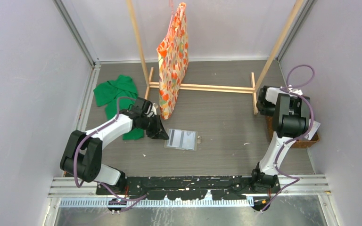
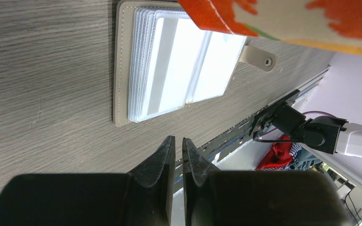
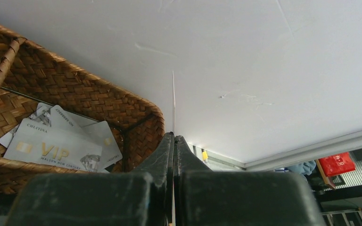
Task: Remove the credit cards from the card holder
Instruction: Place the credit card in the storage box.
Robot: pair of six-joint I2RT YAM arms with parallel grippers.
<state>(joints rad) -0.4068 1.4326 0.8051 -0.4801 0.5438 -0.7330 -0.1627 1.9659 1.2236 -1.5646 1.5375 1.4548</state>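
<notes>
The left claw (image 2: 177, 141) is nearly closed: only a thin slit stays between its two fingers, and nothing is in it. Its tips are low over the worktop (image 1: 226, 117), just beside the card holder (image 2: 169, 66) but not touching, with a strip of bare wood grain between them.

The card holder lies opened flat near the middle of the worktop. From above its long axis runs left to right, a little slanted, and its snap tab (image 2: 259, 56) points to the right arm's side. The pale pocket pages are stacked on the grey cover. One corner is hidden in the left wrist view by the orange patterned bag (image 2: 287, 19).

The right claw (image 3: 174, 137) is pressed fully together, next to the brown wicker basket (image 3: 75, 89), where some cards (image 3: 52, 148) lie (one reads VIP). A thin pale line rises from between its tips; I cannot tell if it is a card's edge or a mark on the wall. From above, this claw is hidden behind its own arm.
</notes>
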